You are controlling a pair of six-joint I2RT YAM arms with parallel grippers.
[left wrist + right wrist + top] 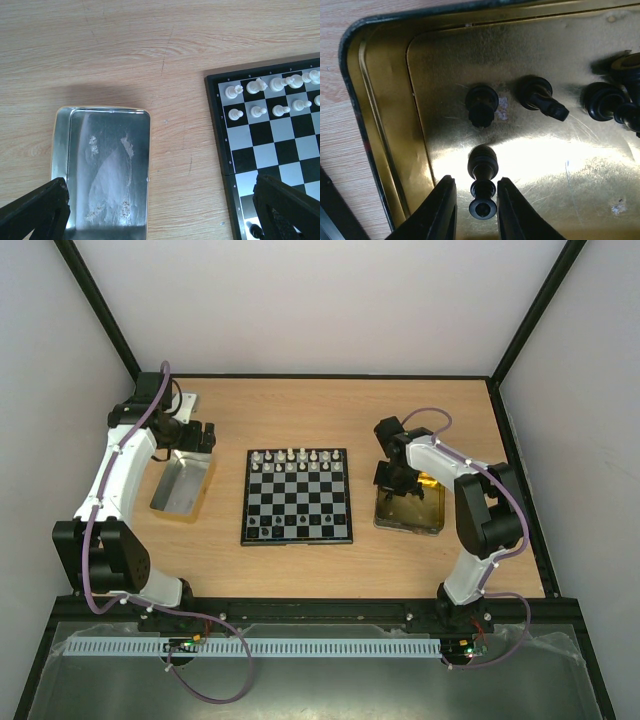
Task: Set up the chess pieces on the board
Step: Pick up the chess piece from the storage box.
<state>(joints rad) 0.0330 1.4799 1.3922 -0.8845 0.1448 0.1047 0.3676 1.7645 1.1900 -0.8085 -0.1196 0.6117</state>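
Right pincer (475,182): half-closed astride a small black chess piece (483,167) standing upright in the shiny gold rectangular tray (375,125); I cannot tell whether the pads are touching it.
Doing it well: centre the stem between the fingers, clench gently, lift straight up, clear of the neighbouring black pieces (481,102).
Left pincer (160,187): spread wide, holding nothing, above the silver-grey metal tray (107,165).
Board: the black-and-grey checkerboard (300,508) lies on the wooden table (220,550) between both trays; white pieces (297,460) fill its far rows.
Hidden: the straddled piece's type is unclear; the gold tray runs off frame; the near-row black pieces (264,526) are too small to count.
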